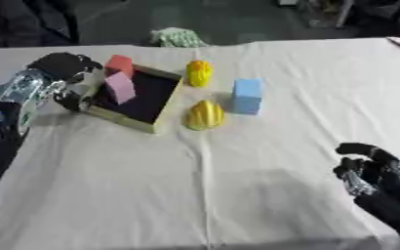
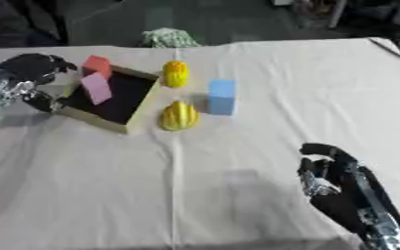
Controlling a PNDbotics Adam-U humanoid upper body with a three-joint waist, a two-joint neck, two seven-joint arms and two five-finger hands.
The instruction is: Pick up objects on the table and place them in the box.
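Our left hand is open beside the pale pink block in the shallow black-lined box at eleven o'clock. Our right hand is hovering with fingers curled, holding nothing, at five o'clock above the white-clothed desk.

Both eyes look steeply down from the head onto the cloth-covered worktop, facing the dark floor at 12 o'clock. They share nearly the whole scene: the box at 10 o'clock, and the right robot hand at 5 o'clock, fuller in the right eye.
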